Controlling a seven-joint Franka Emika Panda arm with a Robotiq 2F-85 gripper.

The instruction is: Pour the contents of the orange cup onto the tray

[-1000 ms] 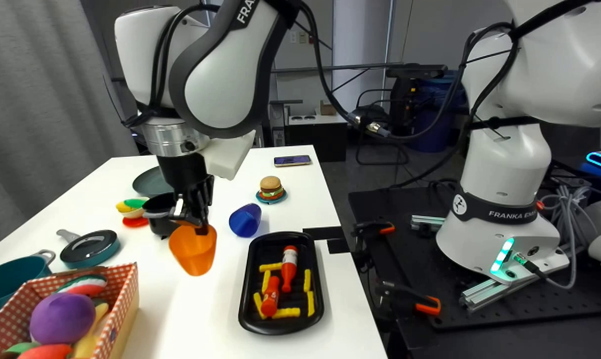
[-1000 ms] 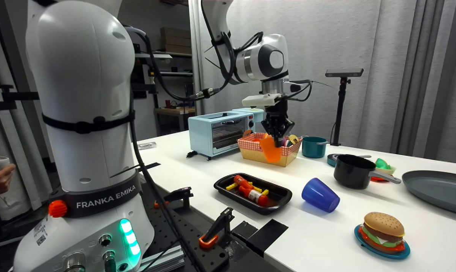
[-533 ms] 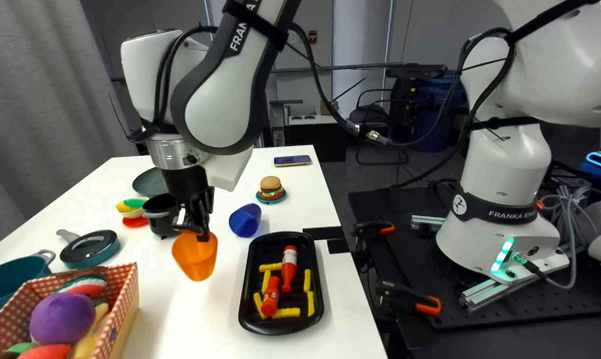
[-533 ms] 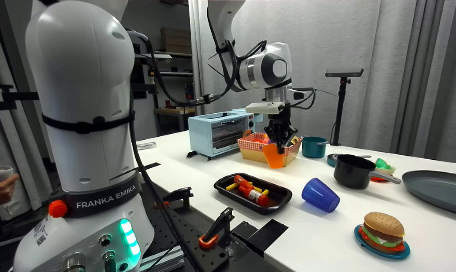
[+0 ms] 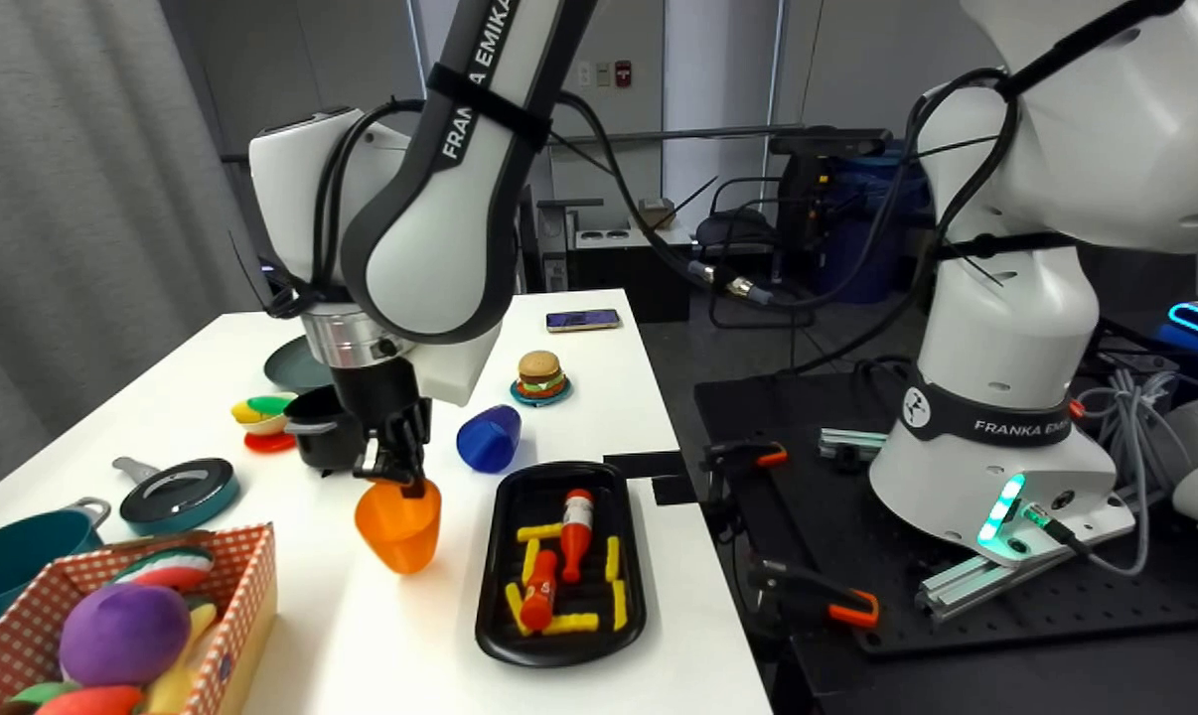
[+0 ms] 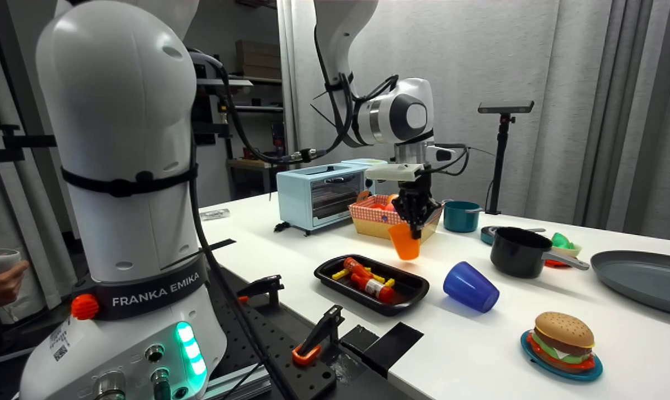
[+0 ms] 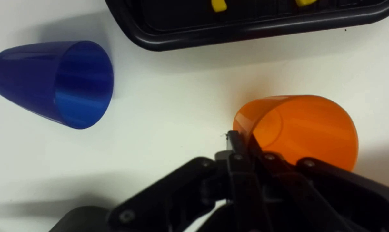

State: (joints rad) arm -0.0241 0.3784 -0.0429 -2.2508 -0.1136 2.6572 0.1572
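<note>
My gripper (image 7: 245, 140) is shut on the rim of the orange cup (image 7: 320, 129), one finger inside and one outside. It also shows in both exterior views, gripper (image 5: 407, 489) (image 6: 416, 229) above the cup (image 5: 400, 531) (image 6: 404, 243). The cup is slightly tilted, mouth up, low over the table beside the tray; I cannot tell whether it touches. No small red pieces show in the visible part of its inside. The black tray (image 5: 559, 652) (image 6: 343, 291) (image 7: 214, 38) holds two red bottles (image 5: 577, 536) (image 6: 376, 289) and several yellow straight pieces (image 5: 571, 624).
A blue cup (image 5: 490, 439) (image 7: 30, 74) lies on its side near the tray. A black pot (image 5: 321, 432), a teal pot (image 6: 461, 215), a checkered basket of toys (image 5: 256, 596), a toy burger (image 5: 539, 372) and a light-blue toy oven (image 6: 296, 194) stand around.
My gripper and the orange cup in its grasp have moved down toward the table and slightly closer to the tray. The tray and the things in it have not moved.
</note>
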